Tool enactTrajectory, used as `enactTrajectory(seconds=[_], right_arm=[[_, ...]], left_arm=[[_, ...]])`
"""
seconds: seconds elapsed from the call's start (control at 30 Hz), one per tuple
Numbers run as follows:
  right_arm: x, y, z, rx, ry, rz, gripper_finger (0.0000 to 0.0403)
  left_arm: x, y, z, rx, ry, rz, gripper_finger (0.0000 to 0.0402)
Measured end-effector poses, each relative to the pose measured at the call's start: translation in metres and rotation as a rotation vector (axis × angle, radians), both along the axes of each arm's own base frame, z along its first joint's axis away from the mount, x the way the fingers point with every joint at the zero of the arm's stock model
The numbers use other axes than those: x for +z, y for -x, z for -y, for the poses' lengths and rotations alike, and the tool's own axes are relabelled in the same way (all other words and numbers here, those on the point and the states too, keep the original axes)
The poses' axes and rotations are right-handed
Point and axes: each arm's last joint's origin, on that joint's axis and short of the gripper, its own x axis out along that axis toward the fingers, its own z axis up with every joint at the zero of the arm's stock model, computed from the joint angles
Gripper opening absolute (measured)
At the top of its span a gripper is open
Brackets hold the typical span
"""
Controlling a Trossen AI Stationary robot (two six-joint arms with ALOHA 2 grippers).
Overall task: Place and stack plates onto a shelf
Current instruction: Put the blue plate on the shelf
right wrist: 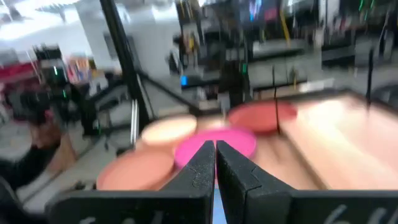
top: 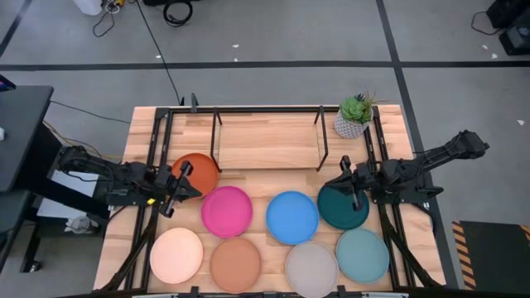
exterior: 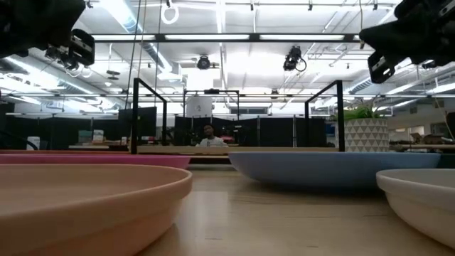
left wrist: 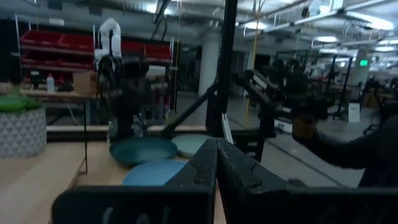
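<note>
Several round flat plates lie on the tabletop in two rows: orange-red (top: pixel 201 165), magenta (top: pixel 227 211), blue (top: pixel 292 217) and dark teal (top: pixel 344 209) farther back; cream-peach (top: pixel 175 255), terracotta (top: pixel 235 265), grey-beige (top: pixel 311 269) and light teal (top: pixel 362 255) in front. The bare light-wood shelf (top: pixel 269 141) stands behind them on black rod legs. My left gripper (top: pixel 187 175) hangs shut above the orange-red plate's near-left rim. My right gripper (top: pixel 344 175) hangs shut above the dark teal plate's far edge. In the low view both grippers are well above the table.
A white patterned pot with a green plant (top: pixel 354 116) stands at the table's far right corner, beside the shelf. Black frame rails (top: pixel 159 132) run along the table's left and right sides. A bare strip of wood (top: pixel 273 178) lies between the shelf and the plates.
</note>
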Motion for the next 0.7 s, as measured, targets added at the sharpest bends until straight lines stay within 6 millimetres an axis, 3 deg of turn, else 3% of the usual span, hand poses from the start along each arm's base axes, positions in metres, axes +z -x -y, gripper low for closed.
enactTrajectory(seconds=[0.4, 0.7], right_arm=[[0.021, -0.04, -0.026, 0.075, 0.226, -0.283, 0.0014], [0.012, -0.067, -0.048, 0.164, 0.376, -0.513, 0.0029]], left_arm=[[0.006, 0.001, -0.001, 0.014, 0.023, 0.061, 0.0013], [0.006, 0.001, -0.004, 0.126, -0.011, 0.067, 0.0013]])
